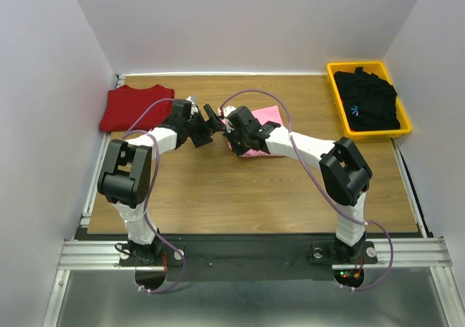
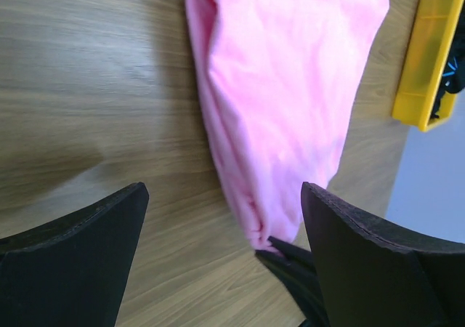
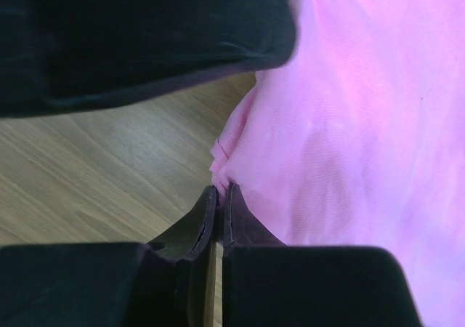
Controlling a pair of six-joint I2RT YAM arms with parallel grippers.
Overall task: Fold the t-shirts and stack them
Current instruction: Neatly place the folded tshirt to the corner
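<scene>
On the wooden table [image 1: 240,196] the right tool [image 3: 220,196] pinches the pink t-shirt [image 3: 363,123], the left tool [image 2: 221,189] gaping beside it.

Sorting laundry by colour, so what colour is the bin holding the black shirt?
Yellow; the bin shows best in the top external view.

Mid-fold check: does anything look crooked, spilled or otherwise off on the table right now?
Nothing is spilled or damaged. The pink shirt is folded unevenly: it tapers to a narrow end, where the right fingers pinch its corner. The black shirt lies bunched and unfolded in the yellow bin.
</scene>
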